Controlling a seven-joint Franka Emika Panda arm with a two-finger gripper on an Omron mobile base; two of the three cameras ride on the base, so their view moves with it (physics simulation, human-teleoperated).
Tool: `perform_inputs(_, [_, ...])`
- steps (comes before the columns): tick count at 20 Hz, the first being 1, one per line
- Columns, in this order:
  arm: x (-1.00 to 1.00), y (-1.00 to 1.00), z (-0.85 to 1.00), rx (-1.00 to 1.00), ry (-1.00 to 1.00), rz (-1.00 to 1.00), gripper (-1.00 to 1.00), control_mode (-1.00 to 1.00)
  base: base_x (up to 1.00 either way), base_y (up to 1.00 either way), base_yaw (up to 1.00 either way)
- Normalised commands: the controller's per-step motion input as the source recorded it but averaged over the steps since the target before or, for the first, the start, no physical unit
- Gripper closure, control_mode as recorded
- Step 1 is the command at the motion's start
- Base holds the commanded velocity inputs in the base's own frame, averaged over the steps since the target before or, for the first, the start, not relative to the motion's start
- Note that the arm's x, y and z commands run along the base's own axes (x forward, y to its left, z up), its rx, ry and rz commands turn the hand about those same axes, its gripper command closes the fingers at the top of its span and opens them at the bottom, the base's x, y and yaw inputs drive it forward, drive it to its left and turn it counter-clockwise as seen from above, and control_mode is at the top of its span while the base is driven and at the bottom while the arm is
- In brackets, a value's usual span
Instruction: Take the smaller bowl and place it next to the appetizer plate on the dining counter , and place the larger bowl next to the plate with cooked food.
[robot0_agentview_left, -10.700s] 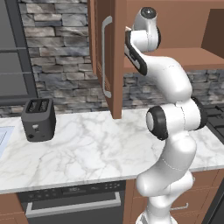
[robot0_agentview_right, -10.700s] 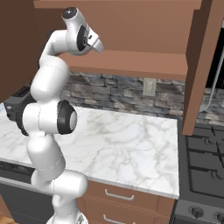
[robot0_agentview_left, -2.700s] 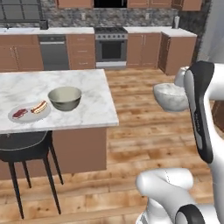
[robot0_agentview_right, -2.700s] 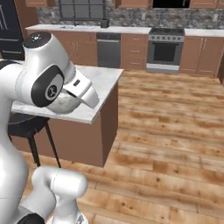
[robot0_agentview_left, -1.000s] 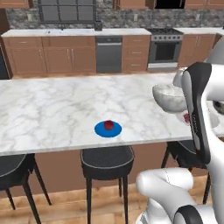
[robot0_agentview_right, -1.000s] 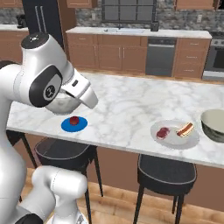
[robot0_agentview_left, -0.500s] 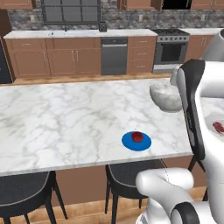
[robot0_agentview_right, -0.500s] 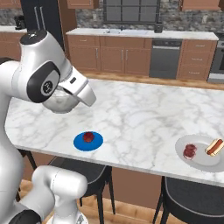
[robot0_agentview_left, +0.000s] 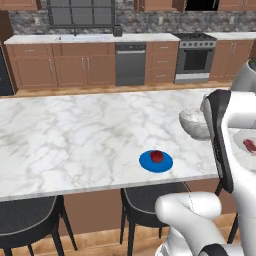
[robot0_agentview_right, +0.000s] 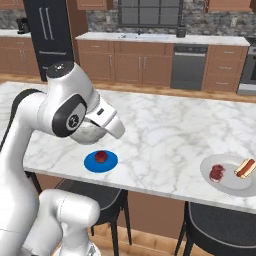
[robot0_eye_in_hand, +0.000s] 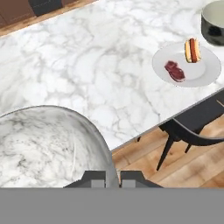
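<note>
My gripper (robot0_eye_in_hand: 113, 177) is clamped on the rim of the smaller bowl (robot0_eye_in_hand: 48, 146) — in the left base view the appetizer plate (robot0_agentview_left: 156, 161) lies at seven o'clock from the bowl, below it.

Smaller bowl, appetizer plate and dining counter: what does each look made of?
Smaller bowl, shut in the gripper: probably glazed ceramic or stone, whitish with grey marbling. Appetizer plate: flat, uniformly bright blue, plastic or glazed ceramic; unclear which. Dining counter: polished-looking white marble with grey veins.
</note>
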Motion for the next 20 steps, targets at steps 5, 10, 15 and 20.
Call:
perform_inputs(5, [0.00,-0.40,-0.44,-0.07,-0.19,0.00,1.00,-1.00,0.00,0.00,0.00])
perform_inputs(10, [0.05,-0.08,-0.44,-0.22,-0.34,0.00,1.00,-1.00,0.00,0.00,0.00])
perform_inputs(15, [0.08,-0.04,-0.21,-0.08,-0.13,0.00,1.00,-1.00,0.00,0.00,0.00])
perform_inputs(20, [0.24,-0.14,-0.02,0.02,0.02,0.00,1.00,-1.00,0.00,0.00,0.00])
